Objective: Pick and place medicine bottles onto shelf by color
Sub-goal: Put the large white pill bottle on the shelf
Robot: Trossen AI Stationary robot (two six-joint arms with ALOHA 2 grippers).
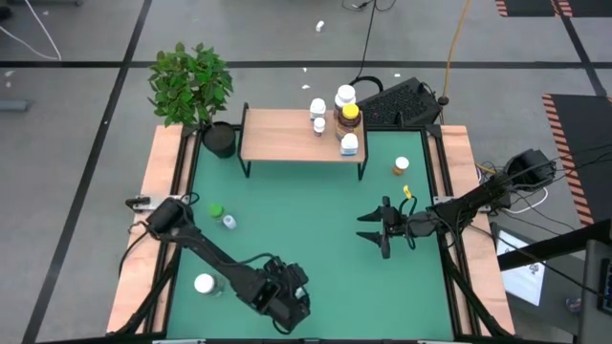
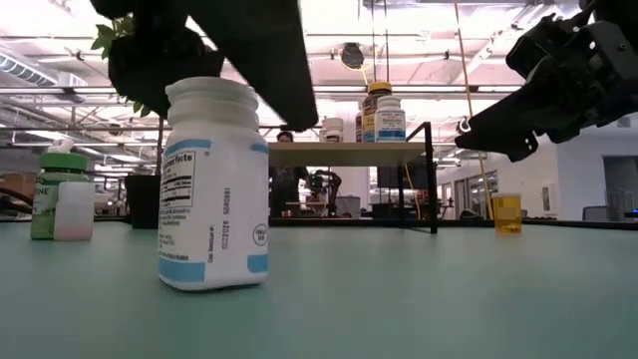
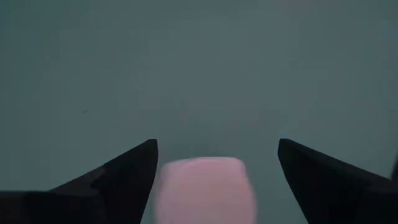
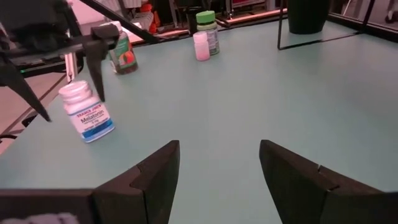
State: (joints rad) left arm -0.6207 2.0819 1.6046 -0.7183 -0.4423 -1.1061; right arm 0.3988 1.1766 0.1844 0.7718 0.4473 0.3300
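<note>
The table (image 1: pixel 316 277) is plain green, with pale wood side rails (image 1: pixel 163 182). At 12 o'clock stands a light-wood shelf (image 1: pixel 287 134) on black legs, carrying white bottles (image 1: pixel 345 96) and an amber bottle (image 1: pixel 350 119) with a yellow cap. At 9 o'clock sit a green-capped bottle (image 1: pixel 216 209) and a small white vial (image 1: pixel 229 222). At 6 o'clock a white bottle (image 2: pixel 212 184) bears a blue-banded label. Toward 2 o'clock is a white-topped orange bottle (image 1: pixel 401 166). The plant (image 1: pixel 190 81) is green, in a black pot (image 1: pixel 220 139). Both arms are dark.

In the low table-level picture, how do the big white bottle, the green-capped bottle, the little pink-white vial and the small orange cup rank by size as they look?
1. White bottle, though it stands nearest the camera.
2. Green-capped bottle.
3. Pink-white vial.
4. Orange cup, which stands farther back, so its place against the vial is unsure.
</note>
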